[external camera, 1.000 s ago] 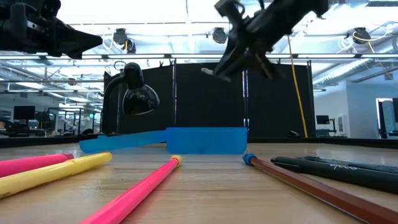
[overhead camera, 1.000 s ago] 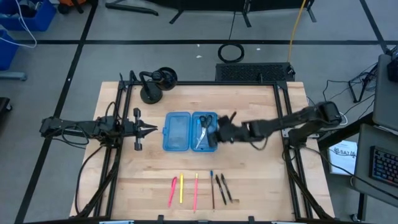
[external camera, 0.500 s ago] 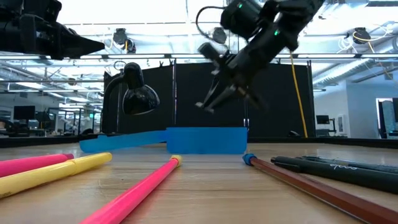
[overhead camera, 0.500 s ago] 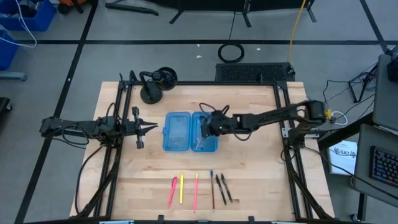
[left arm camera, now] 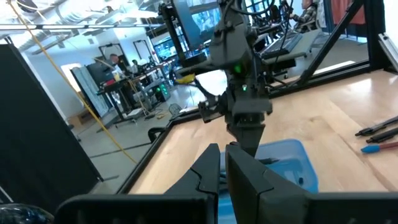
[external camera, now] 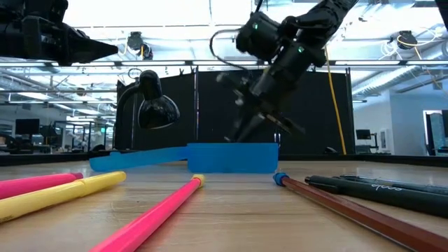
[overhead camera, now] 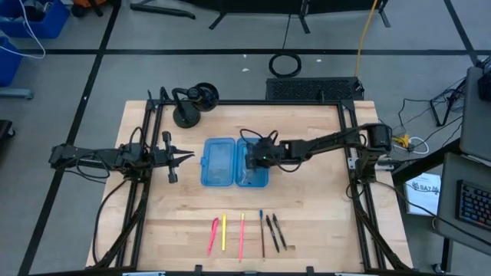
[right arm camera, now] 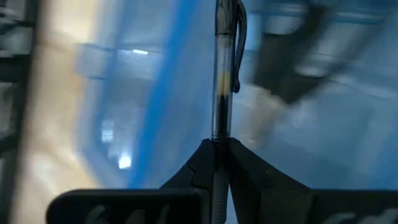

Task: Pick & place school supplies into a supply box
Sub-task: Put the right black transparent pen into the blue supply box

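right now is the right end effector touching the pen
Touching. The right wrist view shows the right end effector with both fingers closed on the clear pen, which sticks out straight past the fingertips over the blue supply box.

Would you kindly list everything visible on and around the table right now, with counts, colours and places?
Translucent blue plastic hinged supply box: one, open, table centre.
Clear-barrelled pen: one, held over the box's right half.
Pink pencils: two, front edge, left end of the row.
Yellow pencil: one, between the pink ones.
Blue-tipped brown pencil: one, right of the pink ones.
Black pens: two, right end of the row.
Black desk lamp: one, back left corner.
Left gripper: dark, jaws shut, hovering left of the box.
Right gripper: dark, jaws shut on the pen, over the box.
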`<state>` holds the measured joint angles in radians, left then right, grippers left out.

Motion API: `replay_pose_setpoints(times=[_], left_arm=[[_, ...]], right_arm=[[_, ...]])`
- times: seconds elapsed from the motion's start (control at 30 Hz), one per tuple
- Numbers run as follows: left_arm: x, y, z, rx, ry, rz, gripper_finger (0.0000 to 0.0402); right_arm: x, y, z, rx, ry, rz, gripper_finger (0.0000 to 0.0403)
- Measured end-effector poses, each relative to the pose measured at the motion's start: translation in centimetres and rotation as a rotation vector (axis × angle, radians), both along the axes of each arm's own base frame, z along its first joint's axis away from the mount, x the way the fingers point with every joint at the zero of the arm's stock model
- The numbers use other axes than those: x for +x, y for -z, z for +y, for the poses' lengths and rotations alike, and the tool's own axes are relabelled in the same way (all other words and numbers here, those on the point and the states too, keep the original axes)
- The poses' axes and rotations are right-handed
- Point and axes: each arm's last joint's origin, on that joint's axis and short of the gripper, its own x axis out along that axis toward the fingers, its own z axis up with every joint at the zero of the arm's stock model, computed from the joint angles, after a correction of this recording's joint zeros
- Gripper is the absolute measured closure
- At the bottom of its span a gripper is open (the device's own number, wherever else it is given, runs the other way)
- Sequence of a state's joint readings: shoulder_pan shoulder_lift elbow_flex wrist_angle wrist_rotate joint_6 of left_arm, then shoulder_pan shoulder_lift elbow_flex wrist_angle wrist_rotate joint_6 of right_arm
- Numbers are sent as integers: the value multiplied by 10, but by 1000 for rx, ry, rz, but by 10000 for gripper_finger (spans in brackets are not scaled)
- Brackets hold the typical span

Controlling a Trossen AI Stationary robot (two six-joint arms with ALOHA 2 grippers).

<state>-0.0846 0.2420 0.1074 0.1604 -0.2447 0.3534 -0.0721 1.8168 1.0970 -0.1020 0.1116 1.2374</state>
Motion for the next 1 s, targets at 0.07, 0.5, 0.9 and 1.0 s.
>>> replay_pose_setpoints(times=[0.07, 0.5, 0.9, 1.0], left_arm=[[0, 0, 0, 2, 0, 1, 371], [0, 0, 0, 6, 0, 1, 371], [0, 0, 0, 6, 1, 5, 371], [0, 1, 0, 7, 1, 9, 371]], right_arm=[[-4, 3, -2, 12, 11, 43, 384], [-9, 6, -6, -17, 12, 108, 375], [-9, 11, -6, -21, 7, 137, 350], [-9, 11, -6, -17, 10, 133, 331]])
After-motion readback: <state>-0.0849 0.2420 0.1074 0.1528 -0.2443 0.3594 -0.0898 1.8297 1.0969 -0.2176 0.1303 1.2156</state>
